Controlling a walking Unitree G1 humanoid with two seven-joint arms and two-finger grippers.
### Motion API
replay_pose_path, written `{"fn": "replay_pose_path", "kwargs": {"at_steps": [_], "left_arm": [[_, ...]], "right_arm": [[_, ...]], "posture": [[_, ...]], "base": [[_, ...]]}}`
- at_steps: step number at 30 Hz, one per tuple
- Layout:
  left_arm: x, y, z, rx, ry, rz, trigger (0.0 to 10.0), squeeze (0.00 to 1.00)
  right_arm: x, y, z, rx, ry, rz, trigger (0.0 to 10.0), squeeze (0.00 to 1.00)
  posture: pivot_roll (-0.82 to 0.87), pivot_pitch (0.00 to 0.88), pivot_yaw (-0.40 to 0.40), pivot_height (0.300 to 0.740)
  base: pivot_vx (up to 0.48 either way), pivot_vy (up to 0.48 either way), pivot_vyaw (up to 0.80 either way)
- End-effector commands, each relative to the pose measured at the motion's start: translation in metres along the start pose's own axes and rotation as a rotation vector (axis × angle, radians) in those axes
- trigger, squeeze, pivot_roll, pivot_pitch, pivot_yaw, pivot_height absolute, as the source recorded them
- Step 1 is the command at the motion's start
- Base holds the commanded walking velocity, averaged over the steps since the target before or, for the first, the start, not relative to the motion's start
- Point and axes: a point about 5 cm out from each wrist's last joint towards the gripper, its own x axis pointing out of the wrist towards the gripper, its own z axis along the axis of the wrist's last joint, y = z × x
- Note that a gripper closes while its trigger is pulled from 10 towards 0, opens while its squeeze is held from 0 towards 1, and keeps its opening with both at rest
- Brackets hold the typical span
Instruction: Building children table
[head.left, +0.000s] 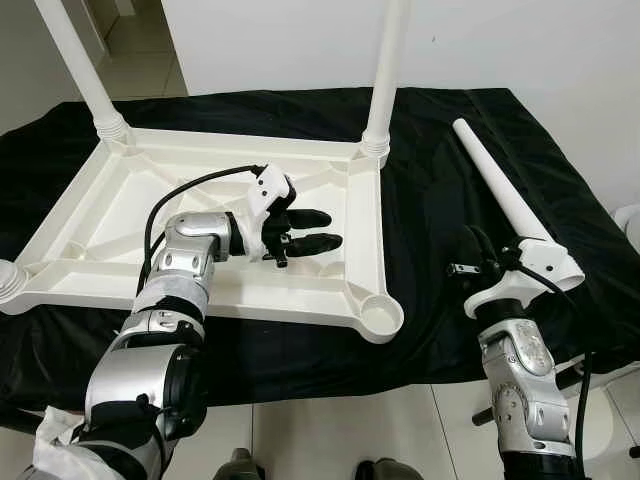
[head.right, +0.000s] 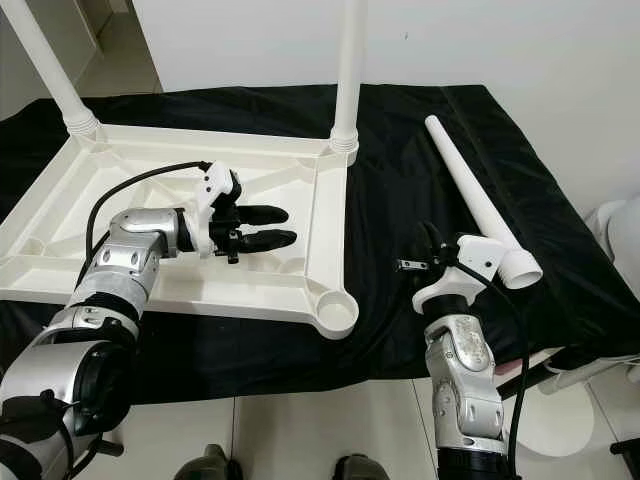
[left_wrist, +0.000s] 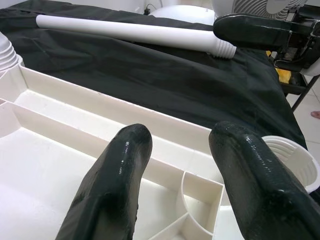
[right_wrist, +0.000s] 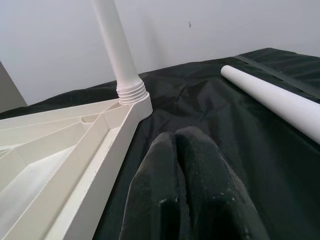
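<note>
On the black cloth (head.left: 430, 190), in the eye views, the upturned tabletop (head.left: 200, 215) carries two upright legs; its socket (head.left: 381, 316) at 5 o'clock is empty. The loose leg (head.left: 500, 190) lies at 3 o'clock. Left wrist view: left gripper (left_wrist: 177, 165) released above the tabletop. Right wrist view: right gripper (right_wrist: 192, 172) clenched, empty, near the leg. Probably next: open it, grasp the leg, stand it in the socket.
</note>
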Motion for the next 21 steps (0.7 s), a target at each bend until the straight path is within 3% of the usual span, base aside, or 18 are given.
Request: {"fn": "replay_pose_path", "kwargs": {"at_steps": [1, 21], "left_arm": [[-0.0118, 0.0338, -0.0014, -0.022, 0.004, 0.724, 10.0, 0.00], [-0.0113, 0.0358, 0.0004, -0.028, -0.003, 0.733, 10.0, 0.00]], "right_arm": [[-0.0009, 0.0002, 0.0002, 0.007, -0.006, -0.005, 10.0, 0.00], [-0.0002, 0.0000, 0.0005, 0.009, -0.011, -0.008, 10.0, 0.00]], "posture": [[-0.01, 0.038, 0.021, 0.740], [-0.01, 0.033, 0.026, 0.740]], "base": [[0.000, 0.000, 0.00], [0.000, 0.000, 0.00]]}}
